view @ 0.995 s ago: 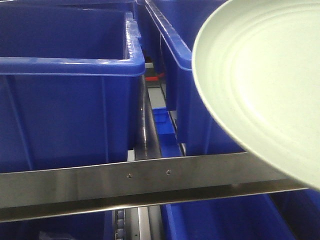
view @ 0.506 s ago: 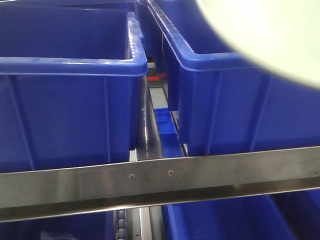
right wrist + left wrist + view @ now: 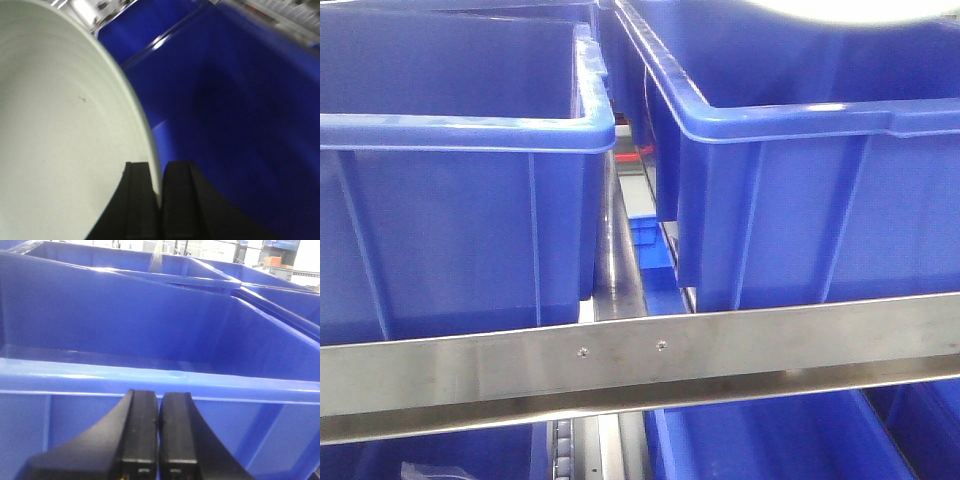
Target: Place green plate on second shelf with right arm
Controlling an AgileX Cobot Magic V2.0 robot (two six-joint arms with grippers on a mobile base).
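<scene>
Green plate (image 3: 60,125) lifted nearly out of front view, above right bin (image 3: 790,120); right gripper (image 3: 159,200) clamped on its rim, left gripper (image 3: 159,435) closed empty.

Right claw (image 3: 160,200) clamped; left claw (image 3: 159,425) closed, empty.

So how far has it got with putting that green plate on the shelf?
Picked up: the right gripper is clamped on the rim of the green plate. In hand: the plate is up in the air, only its edge showing at the top of the front view, above a blue bin. Left: setting it down and letting go. The left gripper is shut and idle.
</scene>
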